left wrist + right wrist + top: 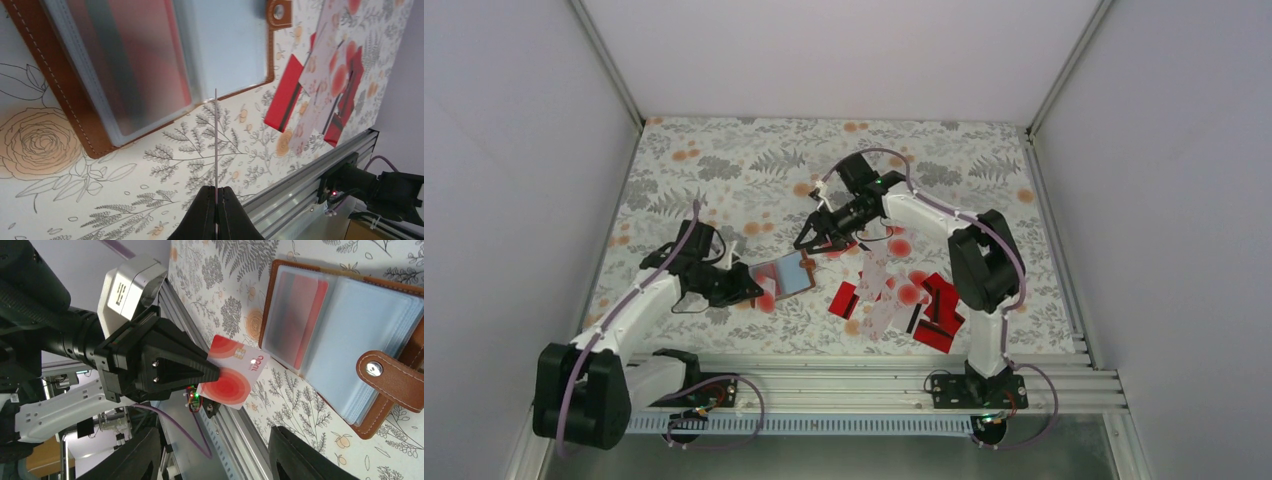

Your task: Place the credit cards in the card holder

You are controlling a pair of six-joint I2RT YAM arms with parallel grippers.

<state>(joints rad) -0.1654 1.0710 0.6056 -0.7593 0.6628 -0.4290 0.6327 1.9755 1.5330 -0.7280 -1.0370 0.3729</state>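
Note:
The card holder [789, 273] lies open on the flowered cloth, a brown wallet with pale blue-grey pockets [125, 65] and a red card showing inside [302, 315]. My left gripper [216, 200] is shut on a white credit card with red blotches [232, 372], seen edge-on [216, 140] just off the holder's near edge. In the top view this gripper [752, 290] sits at the holder's left. My right gripper [817, 237] hovers over the holder's far right corner, open and holding nothing [215, 460]. More credit cards [904, 300], red and white, lie heaped to the right.
The holder's strap with its snap [387, 377] sticks out on the right side. The aluminium rail [864, 375] runs along the table's near edge, on the near side of the left gripper. White walls enclose the cloth on three sides.

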